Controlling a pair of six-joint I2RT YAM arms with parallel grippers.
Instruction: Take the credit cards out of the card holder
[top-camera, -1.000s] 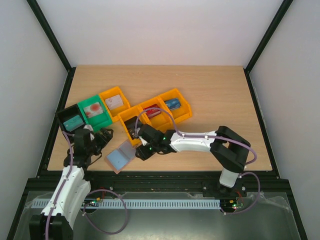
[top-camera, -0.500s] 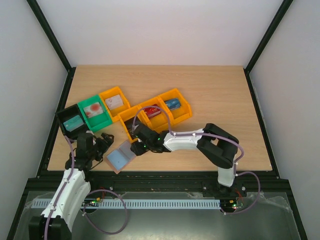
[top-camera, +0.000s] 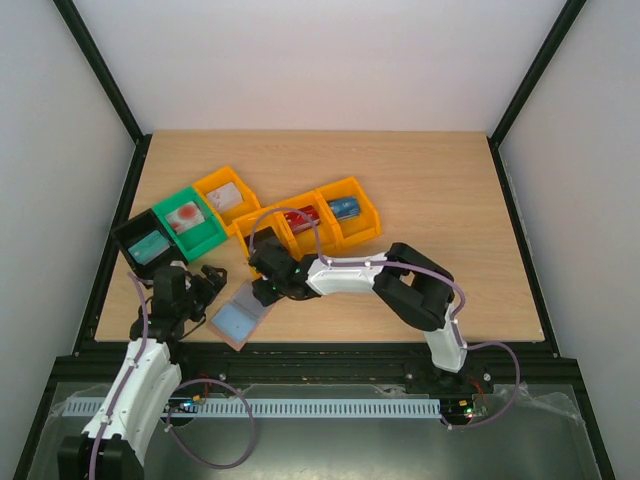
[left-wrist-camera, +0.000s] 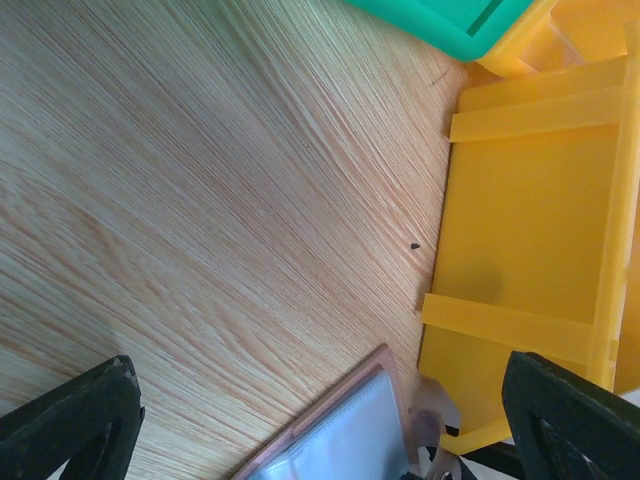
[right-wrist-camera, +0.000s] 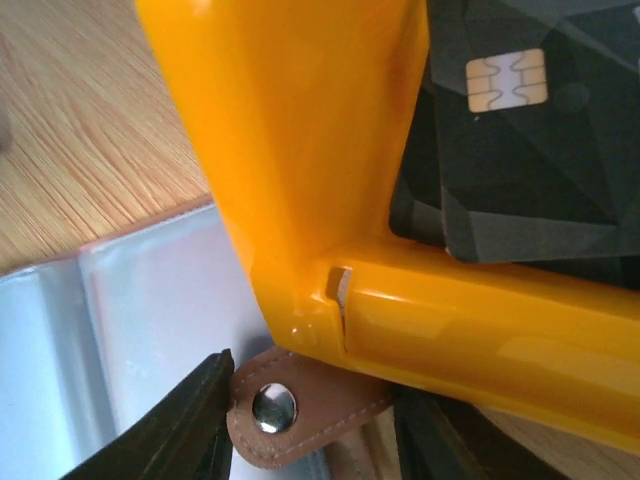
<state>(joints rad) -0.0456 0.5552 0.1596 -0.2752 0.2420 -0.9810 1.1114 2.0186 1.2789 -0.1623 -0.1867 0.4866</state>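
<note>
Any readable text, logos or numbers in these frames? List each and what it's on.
No text can be read.
The black card in the orange bin, right wrist view: a chip, no print visible.
The cards in the other bins, top view: print too small to read.
The card holder: no markings visible.

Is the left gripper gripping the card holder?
No: the left gripper is wide open, both fingers well apart from the card holder corner.
</note>
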